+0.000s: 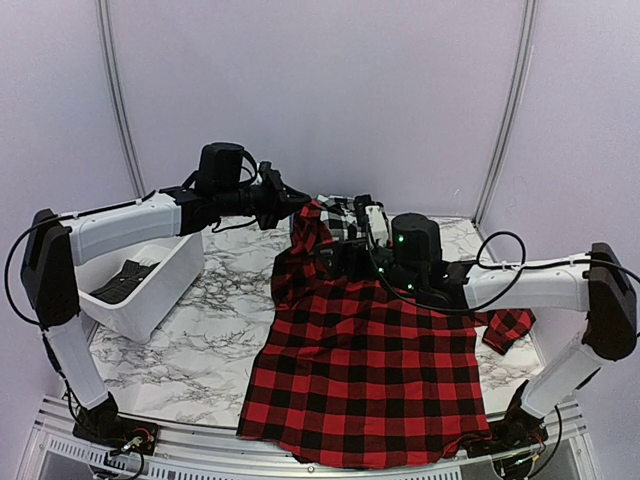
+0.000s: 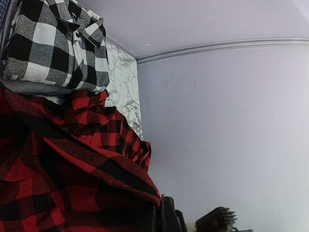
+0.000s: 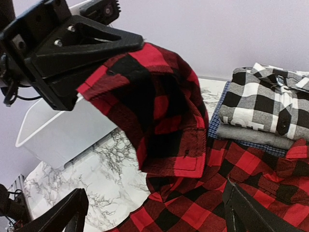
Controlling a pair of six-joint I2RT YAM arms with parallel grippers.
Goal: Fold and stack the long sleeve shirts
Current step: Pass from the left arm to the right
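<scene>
Top view: a fold is in hand on the red-and-black shirt, which is lying spread over the counter on the arms' side with its far end raised. The left arm is reaching across and its jaws are pinching a flap of that far end. The right arm is hanging over the same end. The folded stack is sitting just behind the shirt and the white tub is sitting at left. Left wrist view: red check cloth is filling the lower left of the frame and running down into the left jaws, which are clamped on it. The plaid shirt is topping the stack just beyond. Right wrist view: the right jaws are standing wide apart with nothing between them, hovering above the red shirt, while the left jaws are holding the flap up off the counter. Judging: the fold is only partway and not yet laid down. The next move is likely calling for the left jaws to let go of the flap, and for the right jaws to take a matching edge while steering clear of the stack.
</scene>
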